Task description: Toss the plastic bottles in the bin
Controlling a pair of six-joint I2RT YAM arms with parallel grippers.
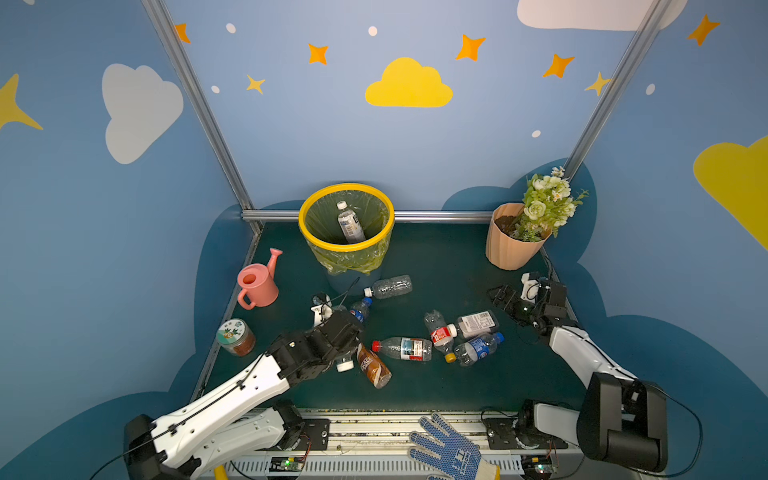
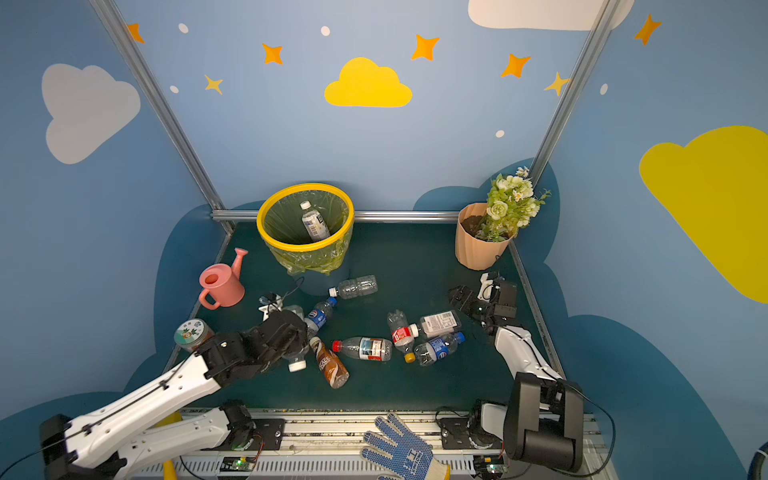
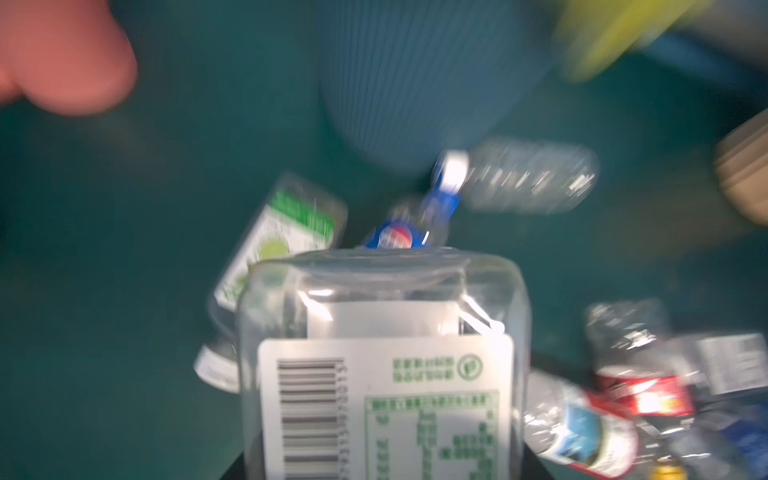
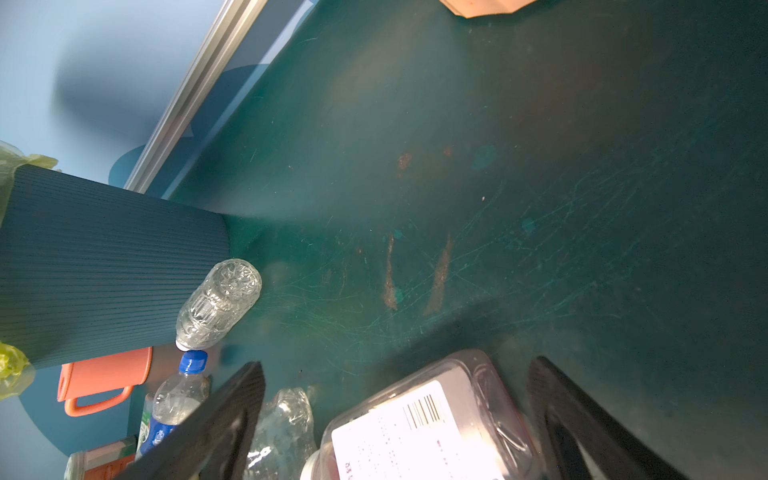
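A: Status, left gripper?
B: Clenched on a clear square plastic bottle, white barcode label, toward 8 o'clock; only the left wrist view shows the label.
A: The right gripper?
B: Released, 3 o'clock.
A: The ribbed blue-grey bin, yellow-rimmed?
B: 12 o'clock; one white-capped bottle inside.

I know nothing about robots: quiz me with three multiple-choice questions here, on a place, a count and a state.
1. Where does the pink watering can stand? A left of the bin; B inside the bin; C beside the flower pot.
2. How many bottles lie in the bin? A none; B one; C three.
3. The right gripper is: A open; B shut on a bottle; C gripping the bin.
1 A: both top views show it there. 2 B: one white-capped bottle shows inside. 3 A: its jaws stand wide apart.
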